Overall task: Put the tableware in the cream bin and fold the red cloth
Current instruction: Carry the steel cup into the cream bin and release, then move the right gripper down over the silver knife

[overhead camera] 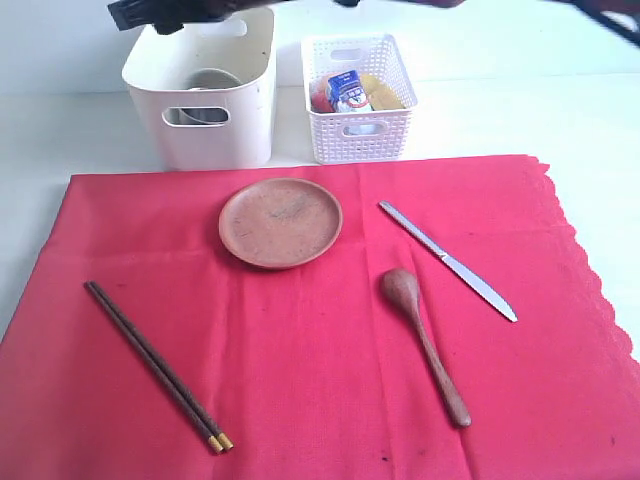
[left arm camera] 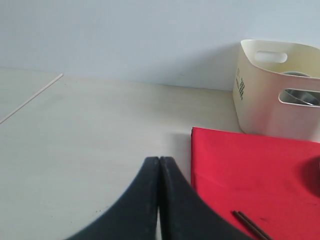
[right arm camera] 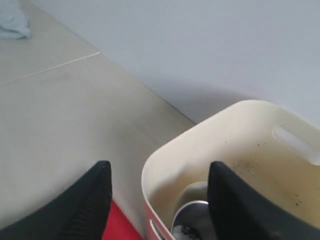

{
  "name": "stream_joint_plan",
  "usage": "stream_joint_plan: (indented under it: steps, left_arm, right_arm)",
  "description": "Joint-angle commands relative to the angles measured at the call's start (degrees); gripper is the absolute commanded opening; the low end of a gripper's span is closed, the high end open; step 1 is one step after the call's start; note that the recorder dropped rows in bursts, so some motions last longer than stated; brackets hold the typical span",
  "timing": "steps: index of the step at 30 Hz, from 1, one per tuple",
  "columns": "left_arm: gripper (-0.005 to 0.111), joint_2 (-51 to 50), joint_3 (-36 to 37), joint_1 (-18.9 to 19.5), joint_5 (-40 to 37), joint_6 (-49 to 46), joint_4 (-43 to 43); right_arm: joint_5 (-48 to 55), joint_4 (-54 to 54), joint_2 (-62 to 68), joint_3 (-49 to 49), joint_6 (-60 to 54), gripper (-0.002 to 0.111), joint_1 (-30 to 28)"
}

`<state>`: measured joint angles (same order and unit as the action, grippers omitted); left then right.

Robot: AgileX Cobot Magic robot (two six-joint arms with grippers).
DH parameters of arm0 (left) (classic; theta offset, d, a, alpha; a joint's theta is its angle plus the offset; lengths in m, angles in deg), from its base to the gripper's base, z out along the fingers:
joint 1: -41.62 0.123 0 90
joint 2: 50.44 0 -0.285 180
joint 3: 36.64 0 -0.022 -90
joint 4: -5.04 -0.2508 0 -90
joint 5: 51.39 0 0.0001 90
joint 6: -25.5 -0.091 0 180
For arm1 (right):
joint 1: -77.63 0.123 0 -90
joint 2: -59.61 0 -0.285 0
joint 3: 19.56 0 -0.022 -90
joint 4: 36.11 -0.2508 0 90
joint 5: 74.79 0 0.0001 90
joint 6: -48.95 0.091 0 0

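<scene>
Your right gripper (right arm camera: pixel 160 167) hangs over the bin (overhead camera: pixel 215 130) at the worktop's (overhead camera: pixel 60 120) far edge, jaws spread and empty (left gripper (left arm camera: pixel 159 167) pressed together). Lift straight up before reaching for the plate (overhead camera: pixel 280 222) on the cloth (overhead camera: pixel 320 400).

Bright, even, diffuse light fills all three views. In the exterior view it bleaches the pale table (overhead camera: pixel 590 110) and the wall almost to white and saturates the red cloth (overhead camera: pixel 320 380), leaving only a faint soft shadow beside the cream bin (overhead camera: pixel 215 135) and a mild sheen on the steel table knife (overhead camera: pixel 447 260). The dark arm (overhead camera: pixel 200 10) along that view's top edge is smeared, and in the wrist views the left gripper (left arm camera: pixel 159 162) and right gripper (right arm camera: pixel 159 170), close to the lens, look soft-edged, with a grey shadow on the wall behind the bin.
</scene>
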<state>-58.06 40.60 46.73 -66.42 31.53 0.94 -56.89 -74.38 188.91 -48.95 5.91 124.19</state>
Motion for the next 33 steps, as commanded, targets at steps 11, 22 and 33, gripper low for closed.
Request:
stream_joint_plan:
  steps: [11, 22, 33]
  left_arm:
    - [0.002, -0.17, -0.02, 0.23, 0.26, 0.14, 0.17]
    - [0.002, -0.17, -0.02, 0.23, 0.26, 0.14, 0.17]
    - [0.002, -0.17, -0.02, 0.23, 0.26, 0.14, 0.17]
  right_arm:
    - [39.7, 43.63, -9.61, -0.63, 27.93, 0.05, -0.02]
    - [52.06, 44.95, -9.86, 9.61, 26.93, 0.042, -5.62]
    - [44.16, 44.86, -9.86, 26.87, 28.12, 0.042, -12.23]
